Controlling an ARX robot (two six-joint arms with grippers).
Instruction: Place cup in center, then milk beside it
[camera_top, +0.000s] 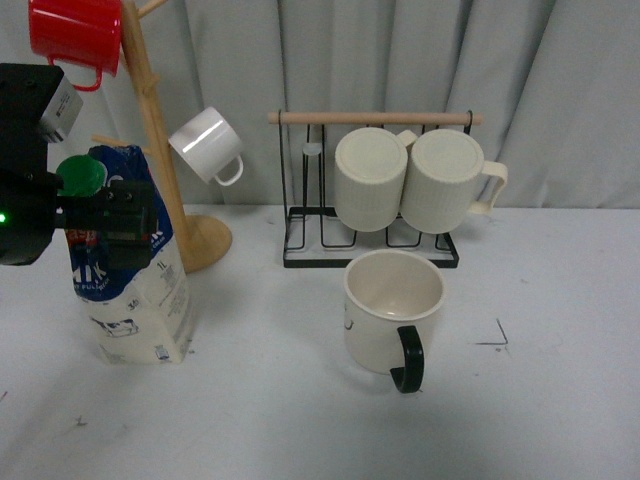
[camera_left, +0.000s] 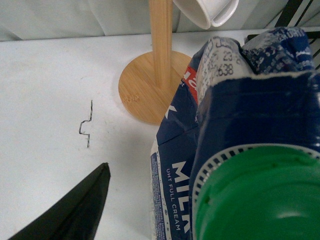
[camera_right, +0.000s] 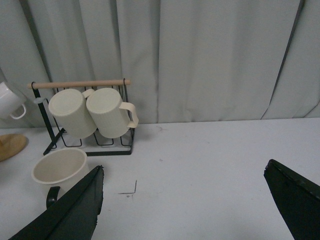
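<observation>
Brackets the milk (camera_top: 140, 300) near its cap (camera_top: 80, 175) with left gripper (camera_top: 105, 215) parted, visible finger (camera_left: 70, 210) off its side. Leaves bare tabletop (camera_top: 260, 400) rightward between milk and cup (camera_top: 385, 320).

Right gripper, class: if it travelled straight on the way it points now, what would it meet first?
The right gripper faces the curtain, across the tabletop; the way looks free until then. The cup and rack lie off-line. Depth unclear.

Part of milk (camera_top: 150, 310) behind left hand (camera_top: 105, 215)
</observation>
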